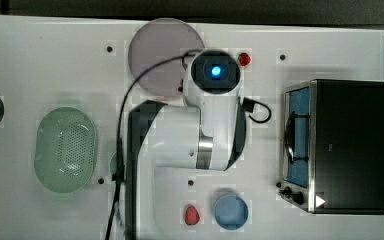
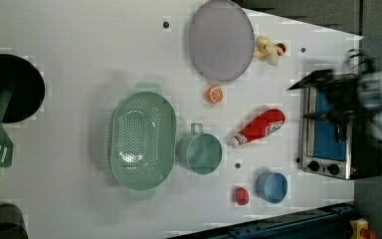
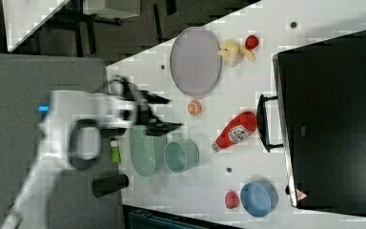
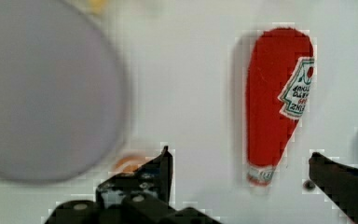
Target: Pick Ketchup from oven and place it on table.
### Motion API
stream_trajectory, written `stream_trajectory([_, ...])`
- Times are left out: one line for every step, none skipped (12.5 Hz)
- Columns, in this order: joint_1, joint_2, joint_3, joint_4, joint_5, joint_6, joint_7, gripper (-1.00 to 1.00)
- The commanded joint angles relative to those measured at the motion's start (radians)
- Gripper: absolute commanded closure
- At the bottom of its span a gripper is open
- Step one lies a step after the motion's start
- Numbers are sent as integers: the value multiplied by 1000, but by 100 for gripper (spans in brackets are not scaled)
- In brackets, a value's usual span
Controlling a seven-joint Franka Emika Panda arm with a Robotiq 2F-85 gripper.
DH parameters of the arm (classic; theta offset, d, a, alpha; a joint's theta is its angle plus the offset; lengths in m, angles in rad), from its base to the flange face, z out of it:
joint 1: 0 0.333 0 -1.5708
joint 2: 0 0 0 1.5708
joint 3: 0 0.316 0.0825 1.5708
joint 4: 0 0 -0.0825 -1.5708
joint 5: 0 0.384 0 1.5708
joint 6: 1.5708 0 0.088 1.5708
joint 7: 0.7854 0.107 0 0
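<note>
The ketchup [image 2: 258,127] lies on its side on the white table [image 2: 79,40], between the teal cup and the oven [image 2: 328,134]. Its white cap points toward the cup, as the right view [image 3: 236,130] also shows. The oven's blue glass door [image 1: 298,135] looks shut. My gripper [image 4: 240,161] is open and hangs above the table. In the wrist view the bottle [image 4: 272,102] lies below and beyond the spread fingertips [image 4: 165,161], untouched. The gripper is blurred in the left view [image 2: 311,99] and the right view [image 3: 171,113]. In the top view the arm [image 1: 200,130] covers the bottle.
A purple plate [image 2: 221,40], an orange half [image 2: 214,93], a teal cup [image 2: 199,152] and a green colander [image 2: 142,142] lie across the table. A blue bowl [image 2: 272,186] and a red fruit [image 2: 241,195] sit near the oven's knobs. A black pan [image 2: 7,87] is at the left view's left.
</note>
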Motion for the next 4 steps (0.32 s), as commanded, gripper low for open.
stream_trajectory([10, -89, -18, 225, -1, -223, 42, -100])
stream_trajectory([9, -89, -20, 284, -5, -302, 42, -100])
stream_trajectory([8, -89, -22, 334, -17, -379, 42, -100])
stream_trajectory([8, -89, -23, 376, -34, -451, 42, -100])
